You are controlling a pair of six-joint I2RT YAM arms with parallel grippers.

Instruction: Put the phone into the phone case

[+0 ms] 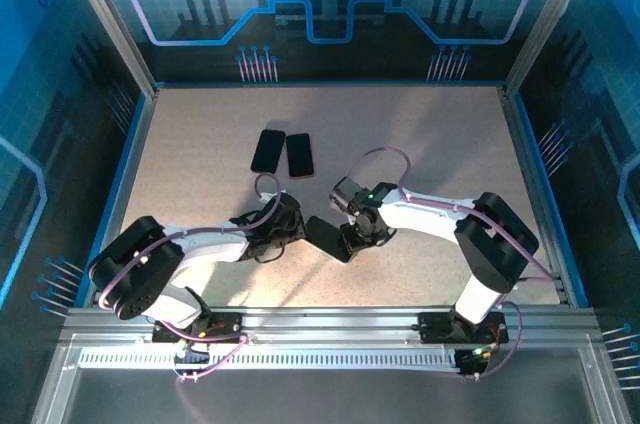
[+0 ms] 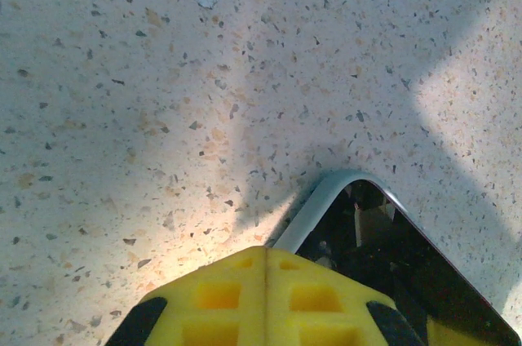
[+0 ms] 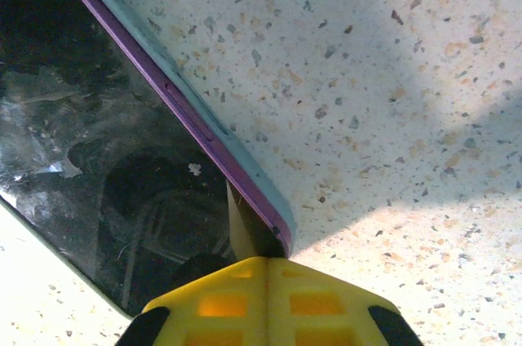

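- Two arms fold low over the near half of the table, their wrists bent in toward each other at the middle.
- Left arm: its elbow rests by the near left corner and the forearm runs rightward along the table, wrist tipped down. The left fingers are pressed together with just a seam between the yellow pads and grip nothing. Their tips sit just beside the phone's rounded corner.
- Two dark flat slabs lie side by side toward the far edge, around the middle. The left slab is plain black. The right slab has a reddish rim. Which of them is the case cannot be told.
- Phone: it lies flat between the two wrists, near the middle of the near edge and turned at an angle. From the left wrist its corner shows a grey rim around glossy black glass. From the right wrist the glass is smudged and reflective, edged in purple with a pale band outside that.
- Right arm: its elbow is raised near the near right corner and the forearm slants leftward and down. The right fingers are closed almost flat on each other, their tips at the phone's corner edge and most likely clasping its thin rim.
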